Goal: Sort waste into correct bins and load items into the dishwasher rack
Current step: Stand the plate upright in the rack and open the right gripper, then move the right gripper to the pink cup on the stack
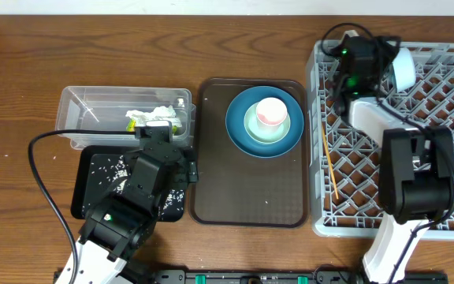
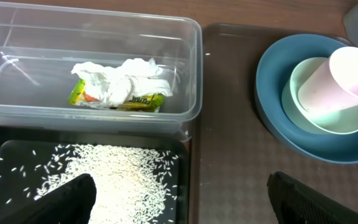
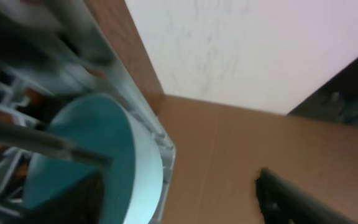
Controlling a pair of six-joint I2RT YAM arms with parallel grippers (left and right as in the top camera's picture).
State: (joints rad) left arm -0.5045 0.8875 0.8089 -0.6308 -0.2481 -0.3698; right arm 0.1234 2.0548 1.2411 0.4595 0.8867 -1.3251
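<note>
In the clear tub (image 2: 191, 68) lie the crumpled white napkin (image 2: 123, 78) and the yellow-green wrapper (image 2: 138, 102). Pale rice grains (image 2: 114, 180) cover the black tray (image 1: 93, 189). My left gripper (image 2: 185, 205) hangs open and empty above the seam between that tray and the brown tray. The dark-blue plate (image 1: 239, 134) carries the pale-green bowl (image 1: 254, 128) with the white-pink cup (image 1: 271, 112) inside. In the grey rack (image 1: 448, 166) a chopstick (image 1: 329, 164) lies near the left side. The light-blue bowl (image 3: 86, 149) stands on edge in the rack's far corner. My right gripper (image 3: 188, 199) is open around its rim.
The brown serving tray (image 1: 247, 197) sits between the bins and the rack, under the plate stack. A black cable (image 1: 42, 170) loops left of the left arm. Beyond the rack's far corner, the right wrist view shows bare wooden table (image 3: 229, 149) and a pale wall (image 3: 241, 50).
</note>
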